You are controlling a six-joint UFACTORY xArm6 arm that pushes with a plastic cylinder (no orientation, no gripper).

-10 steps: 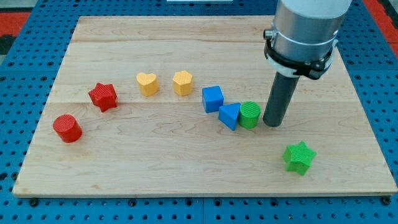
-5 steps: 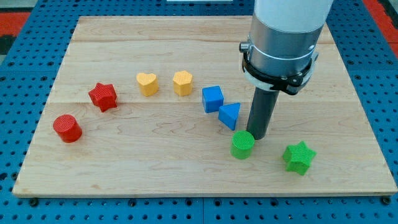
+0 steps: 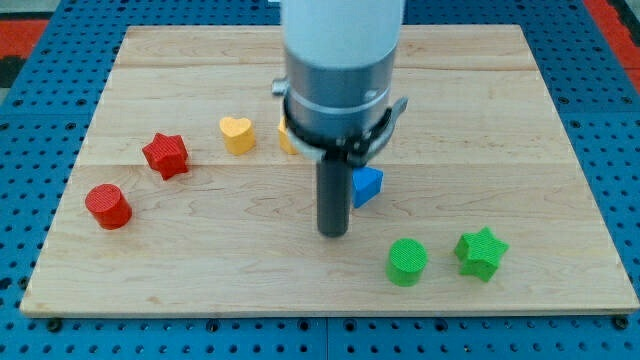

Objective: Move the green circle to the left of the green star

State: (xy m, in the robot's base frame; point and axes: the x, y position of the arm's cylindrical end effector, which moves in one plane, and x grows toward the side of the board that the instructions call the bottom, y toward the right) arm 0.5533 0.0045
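Since rig has no jaws, nothing to open or close, just my tip (image 3: 333, 233) on worktop (image 3: 150, 280). Camera view: green circle (image 3: 407, 262) just left of green star (image 3: 481, 252), small gap between. Circle sits lower-right of tip, apart. Looks basically done imo.

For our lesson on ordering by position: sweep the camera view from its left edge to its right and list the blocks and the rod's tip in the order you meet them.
Red plastic cylinder → red plastic star → yellow plastic heart → my tip → blue plastic triangle → green plastic circle → green plastic star. Another yellow block is mostly hidden behind the arm, so I leave it out.
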